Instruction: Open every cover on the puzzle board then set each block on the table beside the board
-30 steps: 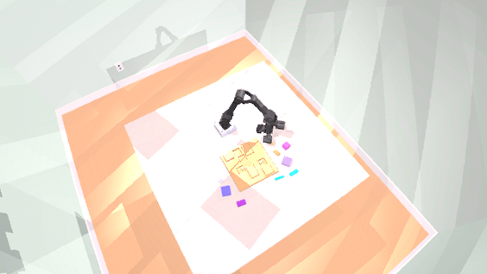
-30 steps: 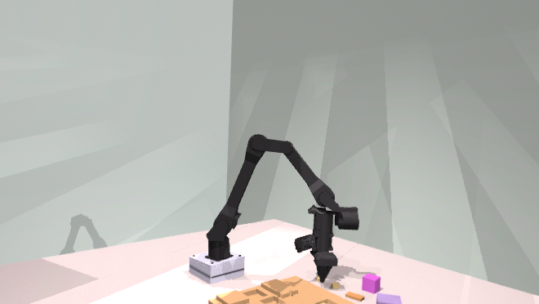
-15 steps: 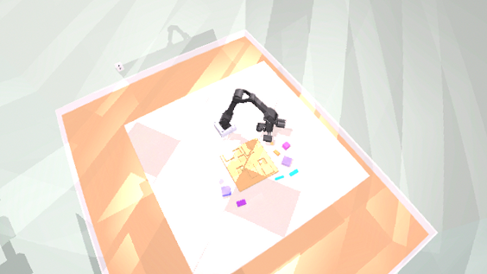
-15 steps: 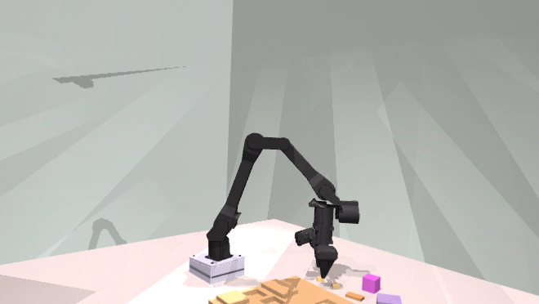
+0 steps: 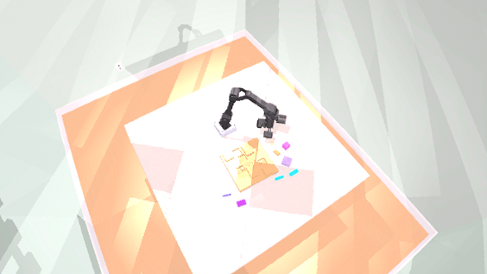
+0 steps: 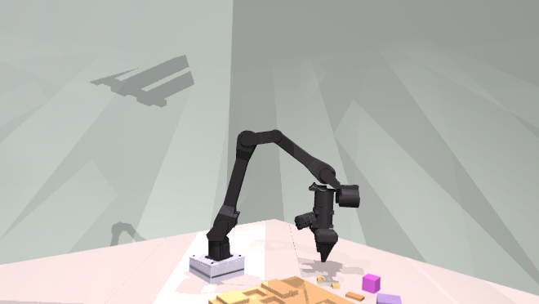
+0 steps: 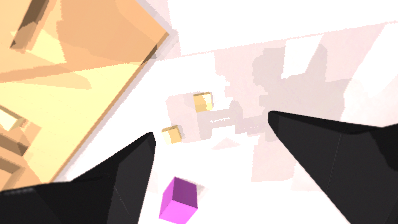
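The tan puzzle board (image 5: 257,177) (image 6: 304,291) (image 7: 75,85) lies in front of the arm's base. My gripper (image 5: 268,135) (image 6: 324,257) (image 7: 211,126) is open and empty, and hangs a little above the table just off the board's far right corner. Two small tan blocks (image 7: 203,101) (image 7: 172,134) (image 6: 320,279) (image 6: 335,285) rest on the table below it, apart from the fingers and clear of the board. A magenta cube (image 5: 286,145) (image 6: 371,283) (image 7: 179,200) sits near them. I cannot tell how the board's covers stand.
More blocks lie on the table right of the board: a flat orange one (image 5: 277,152) (image 6: 354,296), a lilac one (image 5: 286,161) (image 6: 388,299) and two cyan bars (image 5: 293,172) (image 5: 279,178). A purple block (image 5: 227,195) and a magenta block (image 5: 241,203) lie at the board's near side.
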`<action>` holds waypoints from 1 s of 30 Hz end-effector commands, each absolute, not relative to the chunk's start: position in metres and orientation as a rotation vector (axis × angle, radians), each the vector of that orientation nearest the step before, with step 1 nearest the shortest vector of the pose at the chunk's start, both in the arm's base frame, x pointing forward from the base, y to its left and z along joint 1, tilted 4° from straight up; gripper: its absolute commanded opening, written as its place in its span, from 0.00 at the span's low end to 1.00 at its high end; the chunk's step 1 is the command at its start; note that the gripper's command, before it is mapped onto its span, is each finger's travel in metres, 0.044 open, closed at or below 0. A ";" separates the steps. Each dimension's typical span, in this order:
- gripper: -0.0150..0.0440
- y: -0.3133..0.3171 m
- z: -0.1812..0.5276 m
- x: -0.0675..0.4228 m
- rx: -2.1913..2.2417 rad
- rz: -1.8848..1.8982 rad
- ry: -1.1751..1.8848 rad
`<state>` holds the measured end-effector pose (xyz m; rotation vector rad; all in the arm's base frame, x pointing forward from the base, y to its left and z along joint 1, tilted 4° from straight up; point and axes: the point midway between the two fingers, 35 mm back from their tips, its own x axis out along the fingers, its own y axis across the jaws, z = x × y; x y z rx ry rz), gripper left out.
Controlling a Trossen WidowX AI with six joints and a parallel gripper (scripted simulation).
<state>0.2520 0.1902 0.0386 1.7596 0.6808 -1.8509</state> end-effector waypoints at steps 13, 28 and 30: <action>0.47 0.154 0.048 0.296 1.372 -1.436 1.092; 0.25 0.087 0.048 0.346 0.745 -0.789 1.456; 0.25 0.077 0.048 0.351 0.657 -0.700 1.487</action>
